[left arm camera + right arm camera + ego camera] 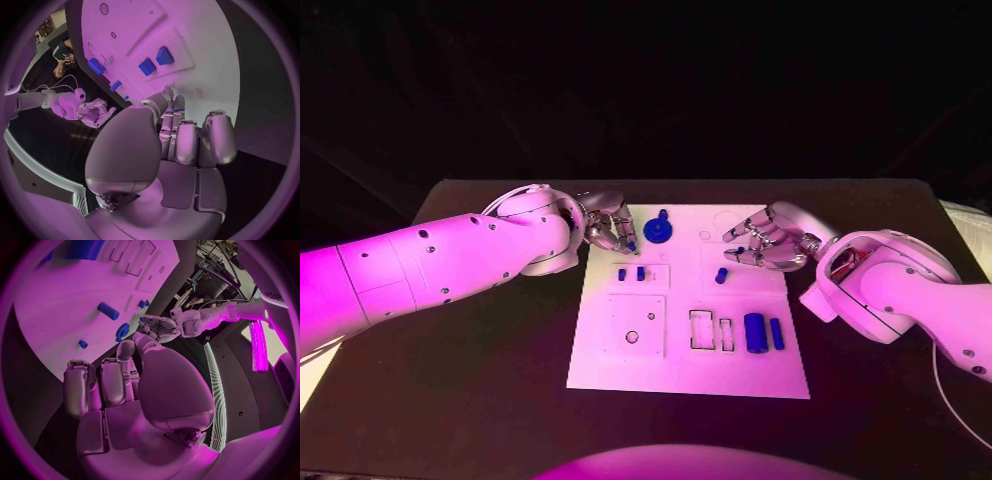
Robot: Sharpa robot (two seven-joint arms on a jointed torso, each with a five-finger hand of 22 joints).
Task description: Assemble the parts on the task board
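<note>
Both robot hands — left, right — are held nearly shut, the left apparently pinching a small blue part, over the task board, seemingly poised for blue parts

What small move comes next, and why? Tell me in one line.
Probably the right hand should lower toward the small blue part lying on the task board just beside its fingertips and pinch it. That hand holds nothing and hovers nearest that part.
</note>
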